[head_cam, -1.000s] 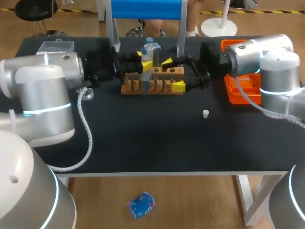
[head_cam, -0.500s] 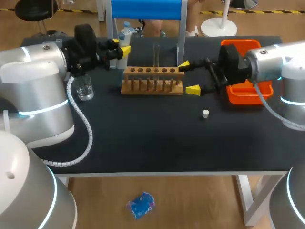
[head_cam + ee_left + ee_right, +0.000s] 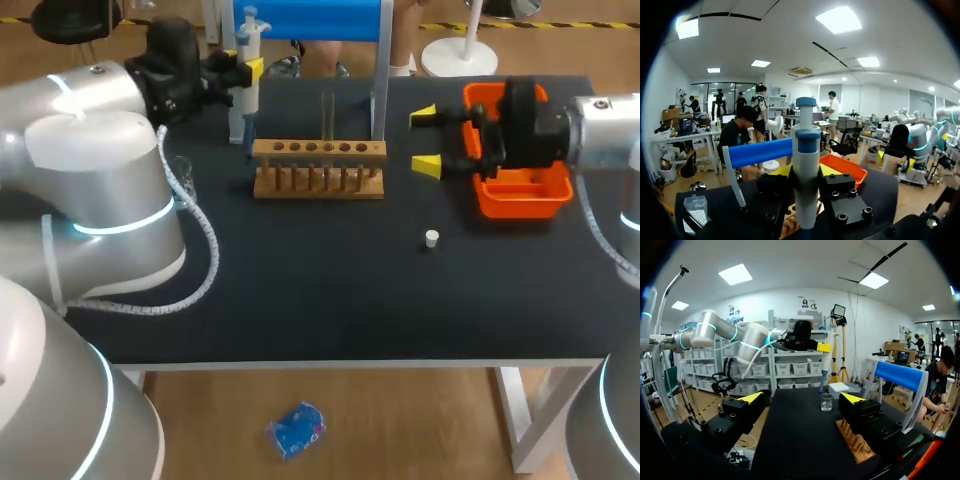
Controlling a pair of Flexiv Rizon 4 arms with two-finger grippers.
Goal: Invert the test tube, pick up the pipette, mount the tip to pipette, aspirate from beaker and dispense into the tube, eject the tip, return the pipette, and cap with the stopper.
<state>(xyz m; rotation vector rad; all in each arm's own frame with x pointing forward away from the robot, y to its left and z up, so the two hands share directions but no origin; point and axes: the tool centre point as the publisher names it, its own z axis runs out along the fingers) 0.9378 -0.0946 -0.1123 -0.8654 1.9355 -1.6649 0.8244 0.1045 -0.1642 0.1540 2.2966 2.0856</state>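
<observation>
Black table [image 3: 320, 290] bears the wooden rack [image 3: 318, 168], just beside the orange tray [image 3: 520, 195]. At its far left corner the left gripper [image 3: 247, 70] clamps the pipette [image 3: 238, 112] upright. The right gripper [image 3: 425, 141] gapes wide and empty, near the tray. The test tube [image 3: 327, 118] stands in the rack; the stopper [image 3: 431, 238] lies in front.

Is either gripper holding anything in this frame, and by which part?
The left gripper holds the pipette upright, clamped on its body below the plunger head. The right gripper is open and holds nothing.
</observation>
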